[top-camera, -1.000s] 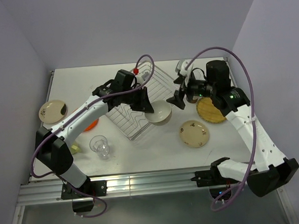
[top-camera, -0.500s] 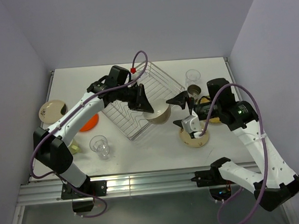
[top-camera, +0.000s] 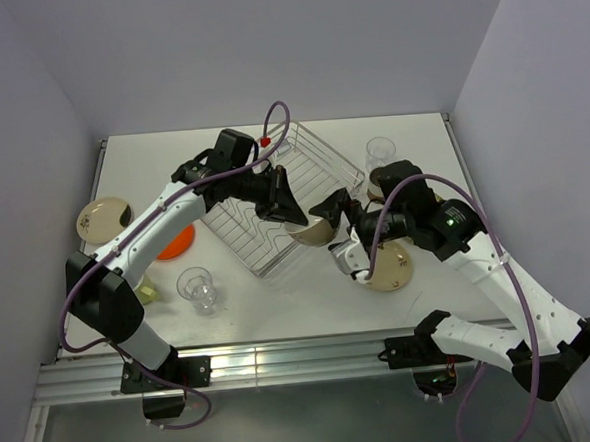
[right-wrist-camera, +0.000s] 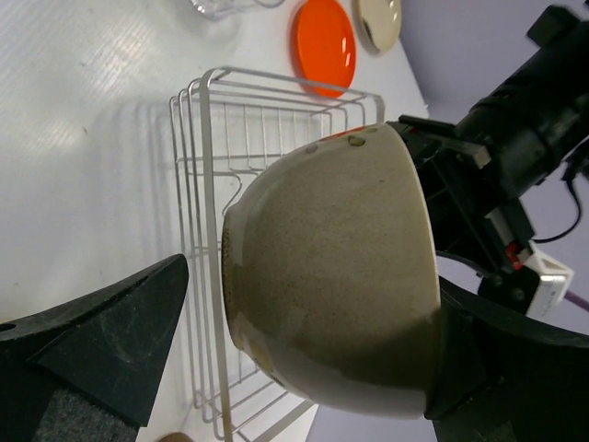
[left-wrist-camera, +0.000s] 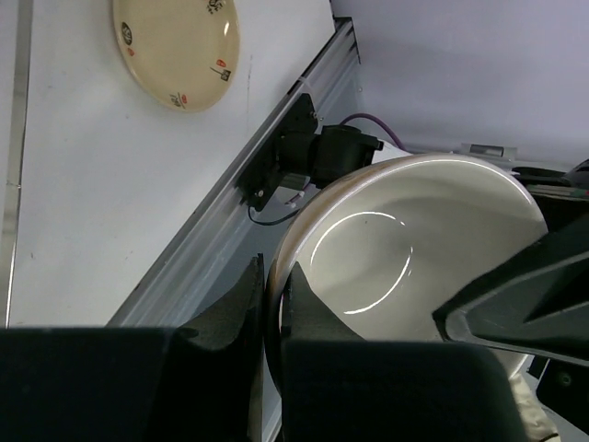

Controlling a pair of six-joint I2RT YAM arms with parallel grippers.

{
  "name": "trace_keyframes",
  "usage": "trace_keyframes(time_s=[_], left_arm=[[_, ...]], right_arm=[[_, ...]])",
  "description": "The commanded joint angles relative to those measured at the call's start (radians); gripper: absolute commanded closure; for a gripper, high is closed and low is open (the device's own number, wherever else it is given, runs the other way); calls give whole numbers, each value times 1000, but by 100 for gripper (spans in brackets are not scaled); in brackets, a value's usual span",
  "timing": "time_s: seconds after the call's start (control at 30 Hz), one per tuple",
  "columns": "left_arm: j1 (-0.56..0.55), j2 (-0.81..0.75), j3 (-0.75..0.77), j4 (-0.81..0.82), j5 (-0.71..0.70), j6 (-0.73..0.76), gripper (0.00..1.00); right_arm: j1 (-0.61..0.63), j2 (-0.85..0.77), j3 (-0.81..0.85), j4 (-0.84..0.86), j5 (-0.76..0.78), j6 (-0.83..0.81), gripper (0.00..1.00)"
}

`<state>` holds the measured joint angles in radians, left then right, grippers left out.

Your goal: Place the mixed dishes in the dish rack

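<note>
One overhead, two close wrist views
From above behind the arm bases [top-camera: 160, 375] I look down over the whole tabletop [top-camera: 151, 155]; both wrist cameras crowd the bowl [left-wrist-camera: 414, 239], left facing its inside, right its outside and the rack [right-wrist-camera: 207, 147].

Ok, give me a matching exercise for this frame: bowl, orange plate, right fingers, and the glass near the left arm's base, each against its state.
1 bowl
2 orange plate
3 right fingers
4 glass

a open, straddling the bowl
b upright on the table
c rim pinched by left fingers
d flat beside the rack

Pairs: 1c, 2d, 3a, 4b
</note>
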<state>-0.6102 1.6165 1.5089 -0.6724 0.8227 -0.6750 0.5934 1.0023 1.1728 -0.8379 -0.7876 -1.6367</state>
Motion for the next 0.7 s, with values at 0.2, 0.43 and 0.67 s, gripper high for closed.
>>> trace_keyframes(time_s=[0.2, 0.43, 0.67], left_arm=[[0, -53, 33, 40, 81, -21, 100], [-5, -64, 20, 42, 78, -20, 100], [-3, -63, 17, 50, 82, -23, 100]], right_arm=[[14, 90, 116, -20, 77, 20, 2], [19, 114, 117, -35, 123, -20, 7], [25, 113, 90, -15, 145, -32, 11]])
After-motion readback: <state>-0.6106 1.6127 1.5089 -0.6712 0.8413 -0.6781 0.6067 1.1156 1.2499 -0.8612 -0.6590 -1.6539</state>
